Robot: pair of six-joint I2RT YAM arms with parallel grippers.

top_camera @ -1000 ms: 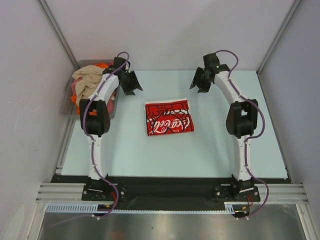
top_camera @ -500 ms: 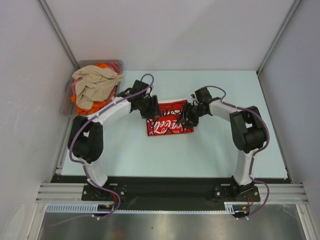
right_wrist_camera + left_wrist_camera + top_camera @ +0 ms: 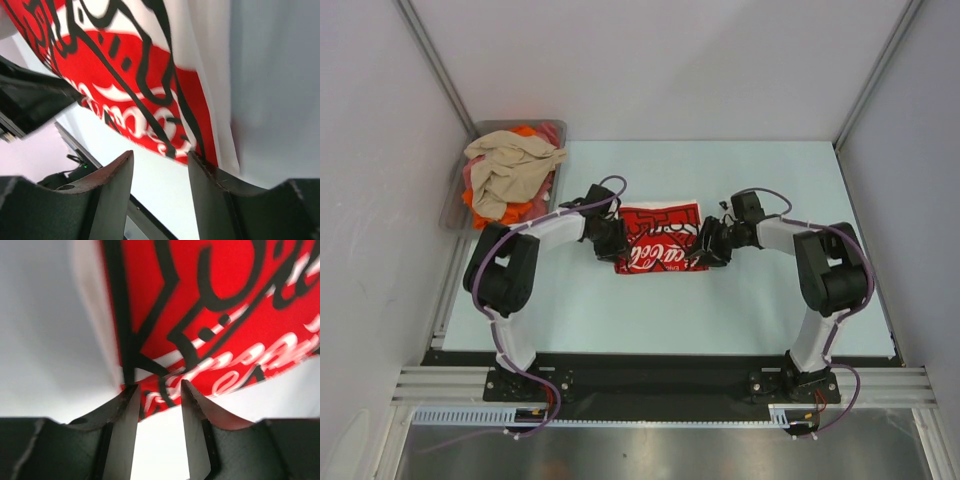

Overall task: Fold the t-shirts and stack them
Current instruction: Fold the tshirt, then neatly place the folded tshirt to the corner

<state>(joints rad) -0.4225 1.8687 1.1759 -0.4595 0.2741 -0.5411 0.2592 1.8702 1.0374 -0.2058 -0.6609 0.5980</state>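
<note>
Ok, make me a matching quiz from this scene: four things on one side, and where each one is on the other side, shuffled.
Things:
1. Coca-Cola shirt
2. beige shirt
3. left claw
4. right claw

Places:
A. lying topmost in the grey tray, far left corner
B. at the Coca-Cola shirt's right edge
C. folded flat in the middle of the table
D. at the Coca-Cola shirt's left edge

Pairs: 1-C, 2-A, 3-D, 4-B
</note>
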